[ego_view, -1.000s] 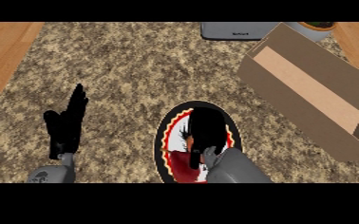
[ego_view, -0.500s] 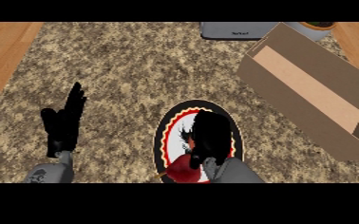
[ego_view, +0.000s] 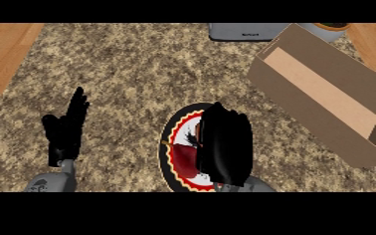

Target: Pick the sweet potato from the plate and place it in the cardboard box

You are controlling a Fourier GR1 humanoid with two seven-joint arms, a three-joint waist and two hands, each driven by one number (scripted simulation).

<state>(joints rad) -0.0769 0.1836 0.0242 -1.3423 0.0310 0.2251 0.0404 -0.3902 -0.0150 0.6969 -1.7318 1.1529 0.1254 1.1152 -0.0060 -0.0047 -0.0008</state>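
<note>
hovering: right hand (ego_view: 225,147) is covering the plate (ego_view: 176,139), grip unclear
resting: left hand (ego_view: 66,129) is staying released, fingers straight
waiting: box (ego_view: 323,92) is lying open at right

A broad stretch of speckled counter (ego_view: 147,74) lies bare across the upper left and middle of the frame, giving open room between the plate (ego_view: 176,152) at lower centre and the cardboard box (ego_view: 316,92) at the right. The box lies aslant from upper centre-right down to the right edge, its open top facing up, its near long wall toward the plate. A grey appliance (ego_view: 246,31) sits at the top edge, just beside the box's upper corner. The left hand (ego_view: 66,129) stands at lower left, well apart from the plate.
</note>
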